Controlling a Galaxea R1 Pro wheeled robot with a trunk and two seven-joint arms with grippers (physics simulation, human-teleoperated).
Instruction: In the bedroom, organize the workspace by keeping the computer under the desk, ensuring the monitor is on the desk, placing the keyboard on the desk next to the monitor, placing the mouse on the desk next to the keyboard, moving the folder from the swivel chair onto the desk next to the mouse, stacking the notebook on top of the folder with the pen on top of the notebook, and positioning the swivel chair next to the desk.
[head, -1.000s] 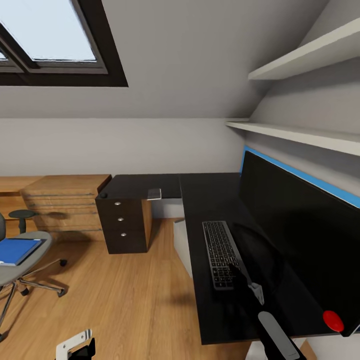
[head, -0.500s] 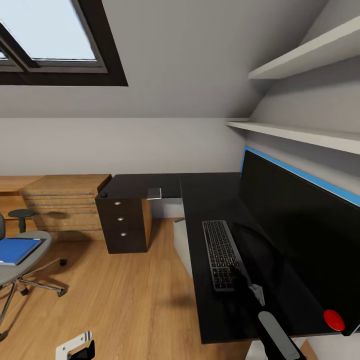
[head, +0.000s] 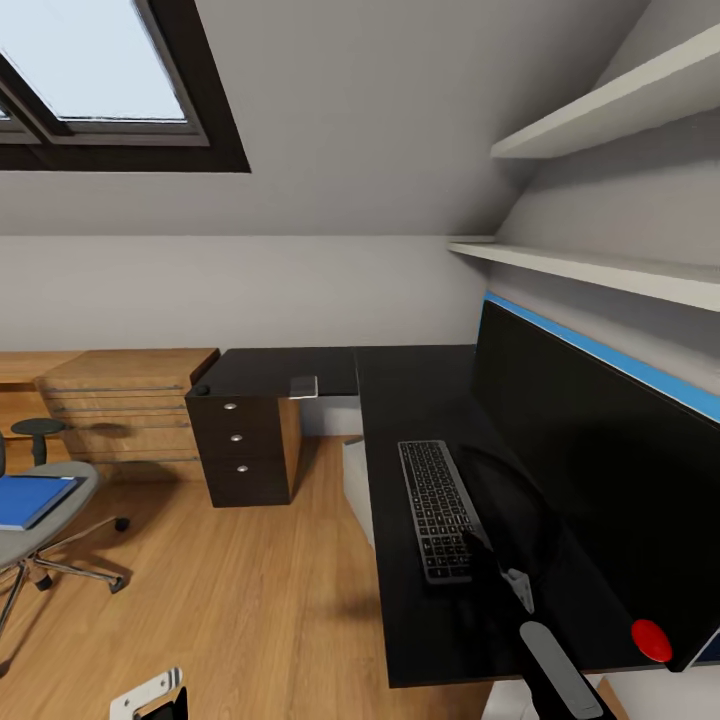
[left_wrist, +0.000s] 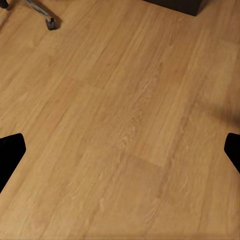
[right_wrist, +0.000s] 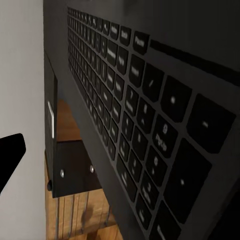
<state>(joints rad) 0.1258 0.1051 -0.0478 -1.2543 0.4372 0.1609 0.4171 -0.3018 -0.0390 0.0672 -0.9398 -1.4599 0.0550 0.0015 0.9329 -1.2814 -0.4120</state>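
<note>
My right gripper (head: 487, 556) sits at the keyboard (head: 436, 508) near the desk's (head: 420, 390) front edge, seemingly spread, I can't tell; left gripper (left_wrist: 120, 150) spread over floor (left_wrist: 125, 100)

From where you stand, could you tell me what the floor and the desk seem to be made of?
The floor looks like warm wood planks with a satin finish: visible grain and board seams. The desk reads as matte black laminate or painted board, uniformly dark with no grain; which one cannot be told.

Right arm (head: 560, 675) reaches forward and up, right gripper (head: 478, 548) low, fingers dark and hard to read. Left gripper (left_wrist: 120, 150) points down, fingers (left_wrist: 10, 152) spread wide apart, holding nothing.
</note>
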